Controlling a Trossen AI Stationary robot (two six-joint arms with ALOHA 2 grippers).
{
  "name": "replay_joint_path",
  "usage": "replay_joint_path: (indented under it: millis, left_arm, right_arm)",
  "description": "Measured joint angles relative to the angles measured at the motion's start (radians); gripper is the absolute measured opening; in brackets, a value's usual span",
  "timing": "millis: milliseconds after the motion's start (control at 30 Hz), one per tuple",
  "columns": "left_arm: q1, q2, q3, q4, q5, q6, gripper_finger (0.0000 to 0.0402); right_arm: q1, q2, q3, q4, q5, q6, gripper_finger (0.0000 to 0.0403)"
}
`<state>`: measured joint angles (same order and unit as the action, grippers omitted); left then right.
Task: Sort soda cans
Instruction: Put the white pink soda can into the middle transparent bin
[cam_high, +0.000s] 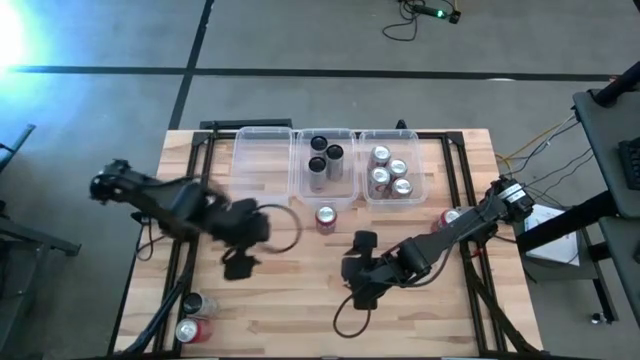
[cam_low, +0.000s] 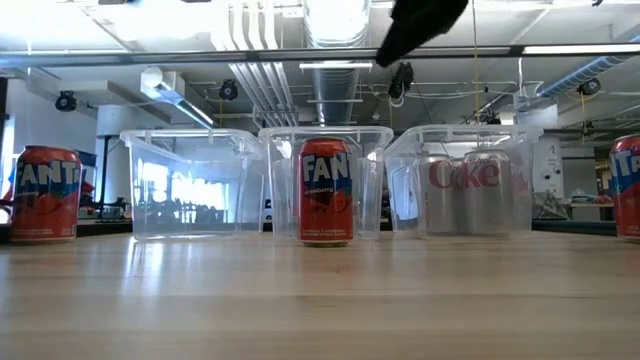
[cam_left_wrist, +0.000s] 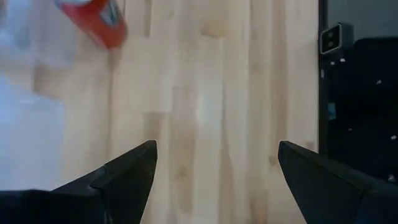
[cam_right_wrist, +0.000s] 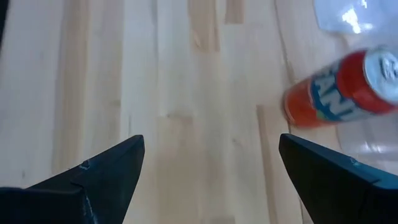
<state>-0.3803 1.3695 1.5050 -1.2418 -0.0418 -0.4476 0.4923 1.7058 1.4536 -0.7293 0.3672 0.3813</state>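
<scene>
From where I stand, the left pincer (cam_high: 238, 262) hangs over the bare tabletop (cam_high: 290, 320) with its jaws spread wide and nothing between them. One black-topped can and one red can (cam_high: 193, 318) wait at the near left corner, well apart from it. Past it, toward the middle, one red can (cam_high: 325, 218) stands upright just in front of the middle bin (cam_high: 299, 160) (which already holds black cans), and this looks like the next one to go. It lies between the two arms, its long axis vertical. The right pincer (cam_high: 358, 280) is also wide open and empty, nearer the front edge than the can. Another red can (cam_high: 449, 217) stands by the right arm, in front of the right bin (cam_high: 432, 180) of silver cans. Judging from above, both pincers are near the middle can, the right one slightly closer
</scene>
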Motion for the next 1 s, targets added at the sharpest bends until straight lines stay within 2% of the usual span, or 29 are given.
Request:
replay_joint_path:
  millis: [233,600,767,1000]
  left_arm:
    - [-0.233,-0.144,-0.204,0.096,-0.103,-0.272,0.032]
    - [-0.507,-0.166,-0.346,0.103,-0.106,-0.588,0.032]
    - [-0.588,-0.166,-0.354,0.106,-0.105,-0.718,0.032]
    - [-0.659,-0.152,-0.281,0.104,-0.099,-0.894,0.032]
  right_arm:
    - [-0.002,0.0,0.0,0.106,0.0,-0.027,0.0368]
    - [-0.002,0.0,0.0,0.19,0.001,-0.002,0.0368]
    - [-0.002,0.0,0.0,0.189,0.001,0.0,0.0368]
    - [-0.017,0.0,0.0,0.191,0.01,0.015,0.0368]
